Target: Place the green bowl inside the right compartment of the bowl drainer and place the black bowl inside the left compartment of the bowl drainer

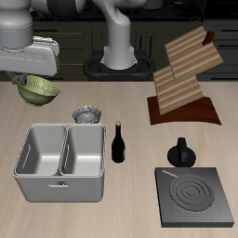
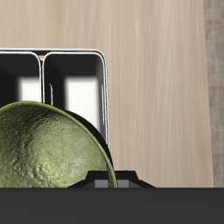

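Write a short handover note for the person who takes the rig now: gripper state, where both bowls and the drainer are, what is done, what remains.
Gripper: shut on the green bowl, held lifted behind the bowl drainer.
Black bowl: on the table just behind the drainer, untouched.
Drainer: both wells empty.
Done: green bowl picked up.
Left: put the green bowl in the right compartment, then pick the black bowl and put it in the left compartment. Mind the dark bottle standing beside the drainer.

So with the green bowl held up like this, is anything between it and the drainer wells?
Nothing visible blocks it. The tool holds the mottled olive-green bowl above the table, behind the grey metal two-well drainer, whose wells look empty. The silvery grey-white mottled bowl and the dark bottle stand outside the drainer, off that path.
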{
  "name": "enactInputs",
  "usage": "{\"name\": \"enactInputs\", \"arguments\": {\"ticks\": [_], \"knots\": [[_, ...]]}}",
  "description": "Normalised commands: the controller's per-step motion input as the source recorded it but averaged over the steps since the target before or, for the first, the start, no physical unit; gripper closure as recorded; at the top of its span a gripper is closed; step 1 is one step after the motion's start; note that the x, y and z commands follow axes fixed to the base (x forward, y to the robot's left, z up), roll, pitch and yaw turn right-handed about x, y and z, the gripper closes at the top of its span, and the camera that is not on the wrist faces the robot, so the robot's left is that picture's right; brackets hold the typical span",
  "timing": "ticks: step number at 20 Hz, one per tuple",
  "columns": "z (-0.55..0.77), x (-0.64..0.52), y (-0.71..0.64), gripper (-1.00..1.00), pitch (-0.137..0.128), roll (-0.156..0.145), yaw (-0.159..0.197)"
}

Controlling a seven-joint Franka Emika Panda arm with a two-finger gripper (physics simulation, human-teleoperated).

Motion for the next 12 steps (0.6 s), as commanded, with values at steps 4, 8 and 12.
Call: {"name": "enactInputs", "arguments": {"ticks": [4, 8, 12], "knots": [[-0.14, 0.11, 0.0, 1.0, 0.027, 0.021, 0.002], [-0.14, 0.03, 0.04, 1.0, 0.014, 0.004, 0.016], [-0.23, 0.01, -0.01, 1.0, 0.032, -0.004, 0.001]]}}
